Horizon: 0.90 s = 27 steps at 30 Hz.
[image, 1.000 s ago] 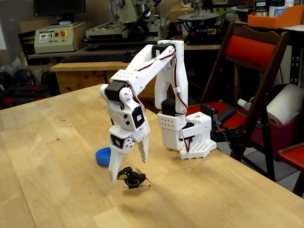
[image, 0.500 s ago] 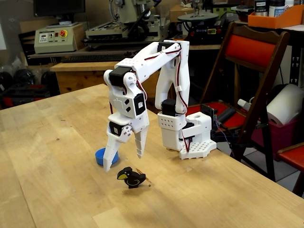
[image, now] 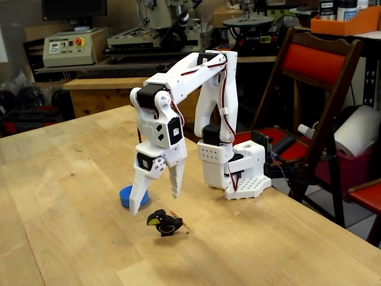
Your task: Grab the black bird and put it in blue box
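My hand hangs spread and empty at lower centre of the frame, tips off the surface. Black bird stands upright just below-right of it, beak toward the left of the frame. Blue box sits behind the left finger, partly hidden. Bird looks light, rigid, easy to tip; I'd pinch the body across its flat sides, low down.

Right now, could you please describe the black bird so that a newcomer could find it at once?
Start at the white arm's base on the wooden table, then drop to the open gripper. The black bird stands just below its fingertips, toward the camera. Unlike the round blue box beside it, it is black with a yellow beak.
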Each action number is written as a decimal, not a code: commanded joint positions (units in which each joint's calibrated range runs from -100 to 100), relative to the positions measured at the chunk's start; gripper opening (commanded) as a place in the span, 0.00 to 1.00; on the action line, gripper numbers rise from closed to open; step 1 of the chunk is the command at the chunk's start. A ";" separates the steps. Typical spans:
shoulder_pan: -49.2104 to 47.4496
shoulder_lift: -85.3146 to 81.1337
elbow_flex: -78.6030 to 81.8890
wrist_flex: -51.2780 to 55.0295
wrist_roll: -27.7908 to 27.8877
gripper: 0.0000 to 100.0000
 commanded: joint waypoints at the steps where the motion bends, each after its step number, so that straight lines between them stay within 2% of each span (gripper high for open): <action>1: 0.61 -4.27 -2.14 0.62 -0.20 0.42; 16: 0.31 -9.49 -1.79 0.62 -2.34 0.42; 27: 0.31 -18.56 7.15 -0.18 -2.39 0.42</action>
